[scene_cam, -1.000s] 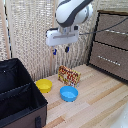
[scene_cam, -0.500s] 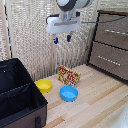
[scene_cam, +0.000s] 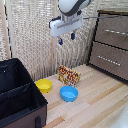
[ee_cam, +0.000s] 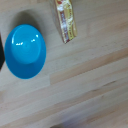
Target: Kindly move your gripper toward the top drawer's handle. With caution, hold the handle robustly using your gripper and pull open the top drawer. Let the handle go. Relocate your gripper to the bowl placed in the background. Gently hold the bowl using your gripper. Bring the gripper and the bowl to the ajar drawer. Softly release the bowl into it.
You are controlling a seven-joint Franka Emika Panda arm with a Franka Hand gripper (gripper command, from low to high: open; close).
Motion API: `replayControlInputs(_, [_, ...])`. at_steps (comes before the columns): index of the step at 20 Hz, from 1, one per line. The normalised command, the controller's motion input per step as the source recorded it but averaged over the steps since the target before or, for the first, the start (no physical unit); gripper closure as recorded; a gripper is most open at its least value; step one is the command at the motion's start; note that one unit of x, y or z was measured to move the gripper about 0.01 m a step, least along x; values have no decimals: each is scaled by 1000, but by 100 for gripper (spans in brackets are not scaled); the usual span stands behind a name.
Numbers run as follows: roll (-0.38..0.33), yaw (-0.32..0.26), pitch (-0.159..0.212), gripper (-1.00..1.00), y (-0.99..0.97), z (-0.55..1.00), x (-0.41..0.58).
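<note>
Gripper, fingers apart and empty, has risen and drifted toward the exterior view's right, nearer the closed top drawer and its handle, so reaching is underway while the yellow bowl waits on the table.

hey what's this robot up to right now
A white robot arm holds its gripper up in the air with nothing between its fingers, which look parted. The top drawer of the wooden dresser is shut, and the gripper is not at its handle yet. On the wooden table top below sit a yellow bowl, a blue bowl and a small colourful box, all untouched. A black case stands open on the exterior view's left.
</note>
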Motion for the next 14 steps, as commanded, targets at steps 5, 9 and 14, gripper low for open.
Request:
replayControlInputs(5, [-375,116,0,-100,-141,-26,0])
replayControlInputs(9, [-375,110,0,-100,-87,-26,1])
replayControlInputs(14, [-375,96,17,-100,-11,-2,101])
